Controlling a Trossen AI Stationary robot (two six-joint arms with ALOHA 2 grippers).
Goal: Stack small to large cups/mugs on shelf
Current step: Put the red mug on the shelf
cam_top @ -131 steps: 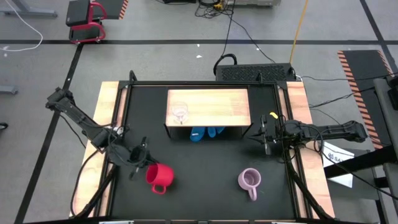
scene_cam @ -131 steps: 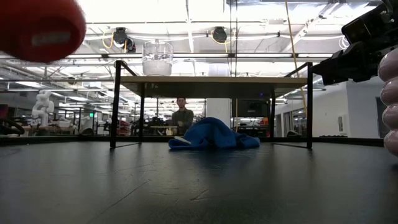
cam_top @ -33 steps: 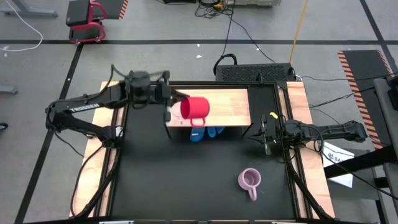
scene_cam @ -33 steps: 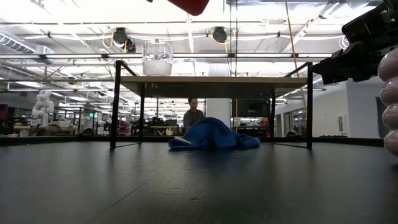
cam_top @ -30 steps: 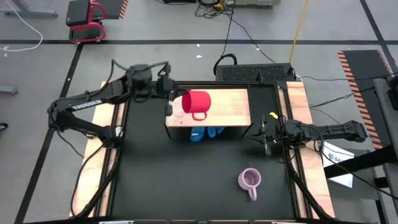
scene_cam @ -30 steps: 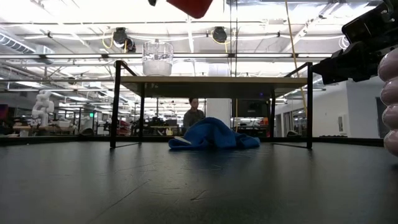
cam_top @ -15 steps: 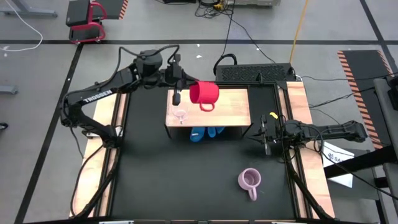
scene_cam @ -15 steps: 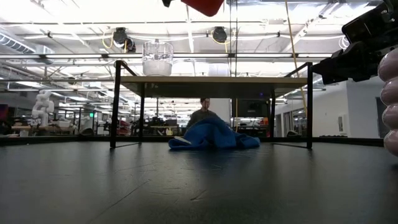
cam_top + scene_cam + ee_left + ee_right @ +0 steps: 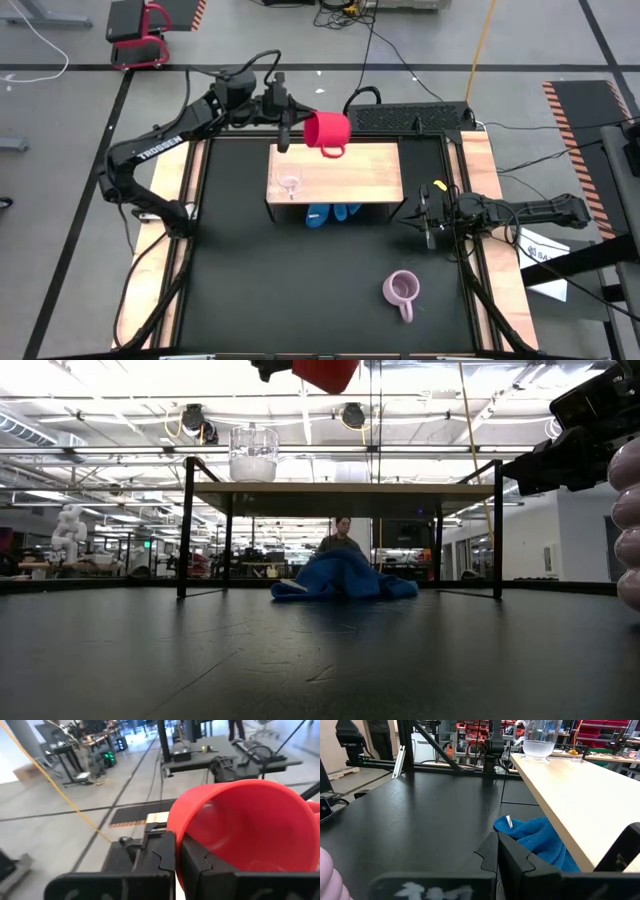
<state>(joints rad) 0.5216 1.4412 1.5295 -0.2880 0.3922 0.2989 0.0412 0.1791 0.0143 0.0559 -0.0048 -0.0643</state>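
Note:
My left gripper (image 9: 291, 118) is shut on the red mug (image 9: 327, 130) and holds it high over the far edge of the wooden-topped shelf (image 9: 360, 175). In the low view the mug (image 9: 325, 372) shows at the top edge, well above the shelf top. The small clear glass (image 9: 290, 184) stands upright on the shelf's left part. The lilac mug (image 9: 401, 289) stands on the black tabletop at the near right, its handle toward the near edge. My right gripper (image 9: 428, 224) is shut and empty at the shelf's right end, low over the table. My left gripper holds the red mug by its rim wall (image 9: 176, 827), pinched with one finger (image 9: 197, 862) inside the mug and the other (image 9: 162, 857) outside. The fingers reach roughly level, from the table's left. The mug is lifted clear and tipped onto its side, its handle (image 9: 333, 151) toward the near edge.
A crumpled blue cloth (image 9: 331, 213) lies on the table under the shelf. Wooden side boards (image 9: 170, 180) flank the black tabletop. A person shows in the room behind the table in the low view (image 9: 343, 538).
My left gripper has carried the red mug toward the table's far edge and a little to the right, from over the shelf's left part near the glass to over its far edge. The mug stays held and clear of the shelf. The right arm has kept still.

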